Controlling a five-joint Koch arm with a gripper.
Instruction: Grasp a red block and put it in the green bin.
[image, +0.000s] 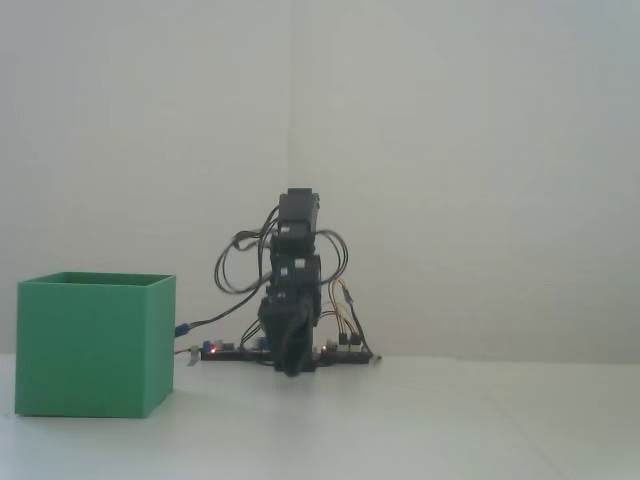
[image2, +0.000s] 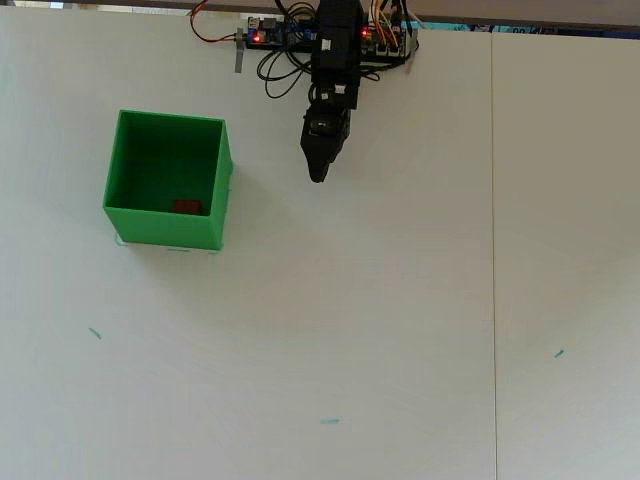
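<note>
White table (image2: 400, 300), seen from overhead, with a thin seam running top to bottom right of centre. The green bin (image2: 165, 228) stands on it at upper left. The arm's base and circuit boards (image2: 330, 38) sit at the far edge. Small teal marks (image2: 329, 421) dot the surface.

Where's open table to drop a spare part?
Bare: everything in front of the green bin and the gripper in the overhead view, and the whole right side. Crowded: back edge, around the arm's base and wiring. The bin holds the red block.
</note>
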